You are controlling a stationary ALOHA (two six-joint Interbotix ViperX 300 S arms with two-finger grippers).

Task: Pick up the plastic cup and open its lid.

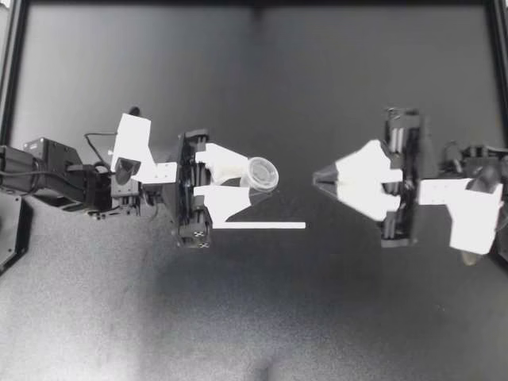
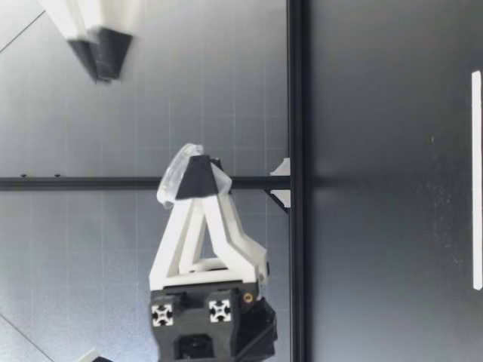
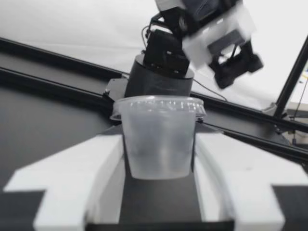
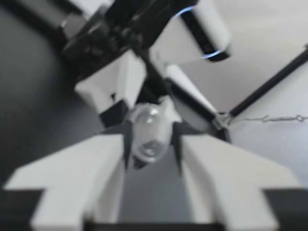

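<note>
My left gripper (image 1: 255,184) is shut on a clear plastic cup (image 1: 262,173), holding it above the table left of the middle. In the left wrist view the cup (image 3: 158,139) stands between both fingers with its clear lid (image 3: 159,102) seated on the rim. My right gripper (image 1: 317,178) faces it from the right, a short gap away and not touching. In the right wrist view its fingers (image 4: 72,178) stand apart with nothing between them, and the cup (image 4: 149,130) lies ahead. The low view shows the cup (image 2: 175,175) in my left gripper (image 2: 198,177), with my right gripper (image 2: 98,49) higher up.
A thin white strip (image 1: 260,225) lies on the dark table (image 1: 254,317) just in front of my left gripper; it also shows in the low view (image 2: 475,181). Black frame rails (image 1: 12,79) border the table.
</note>
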